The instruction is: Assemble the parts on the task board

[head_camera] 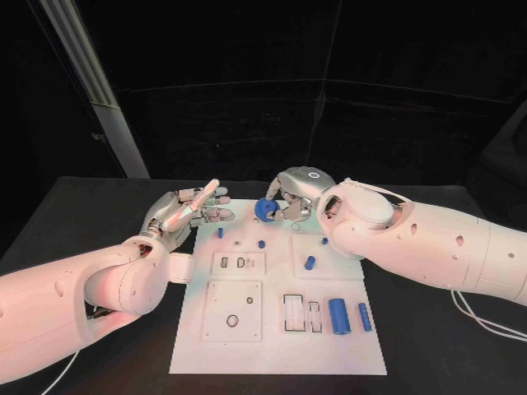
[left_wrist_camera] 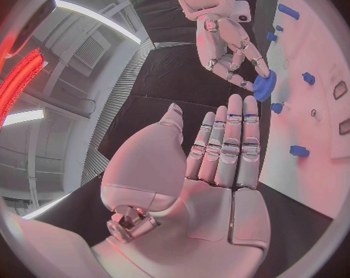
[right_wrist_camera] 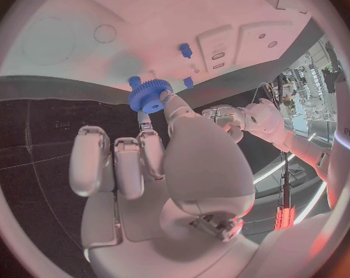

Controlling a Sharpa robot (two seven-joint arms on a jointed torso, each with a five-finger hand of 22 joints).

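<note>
1. The blue gear [head_camera: 265,211] is what this moment turns on: I hold it pinched between the thumb and fingertips of my right hand [head_camera: 297,197], up off the surface over the far end of the task board [head_camera: 276,350]. In my right wrist view the gear [right_wrist_camera: 150,96] sits at the very tips of my fingers, its toothed rim and centre hole clear of my palm. I judge I hold it that way so the hole stays free to drop onto a post.
2. My left hand [head_camera: 190,211] holds nothing. Its fingers lie straight and close together, thumb apart, as the left wrist view shows [left_wrist_camera: 221,160]. It hovers just beside the board's far left corner, near the gear but not touching it. My guess is that it waits there to steady the board or help guide the part.
3. Small blue pegs [head_camera: 220,233] stand near the board's far end, and I judge one of them to be the gear's seat, though I cannot tell which.
4. Further toward me, a short blue pin [head_camera: 310,263] lies loose mid-board, and two blue cylinders [head_camera: 338,316] rest side by side at the near right, beside some rectangular slots [head_camera: 295,313]. They look unplaced, so I reckon most of the assembly is still ahead.
5. Next I would need to line the gear's hole over its post and lower it level; tilted, it could jam or slip from such a light pinch.
</note>
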